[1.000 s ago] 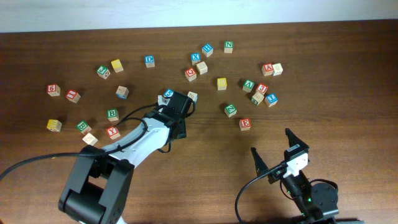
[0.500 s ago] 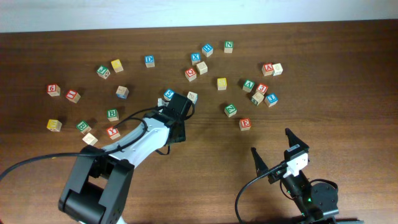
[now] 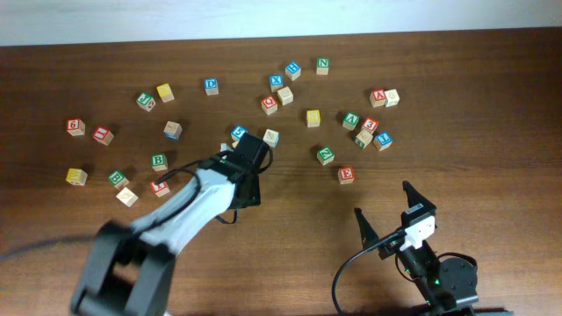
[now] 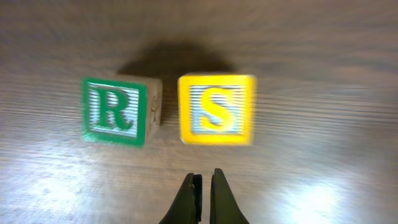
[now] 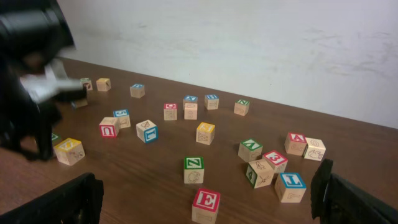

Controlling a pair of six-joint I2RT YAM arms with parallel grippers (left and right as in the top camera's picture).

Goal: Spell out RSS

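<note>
From overhead, my left arm (image 3: 211,189) reaches out over the middle of the table (image 3: 492,105) among scattered letter cubes, its wrist hiding whatever lies beneath it, while my right gripper (image 3: 383,204) sits back near the front edge with its fingers spread wide and nothing in them. Through my left wrist camera, my left gripper (image 4: 202,180) has its fingers drawn almost together on nothing, pointing at the green R cube (image 4: 115,112) and the yellow S cube (image 4: 216,109), which sit just beside each other on the wood with a narrow gap between them. Through my right wrist camera, both dark fingers stand far apart at the bottom corners, and many cubes lie on the table beyond them.
</note>
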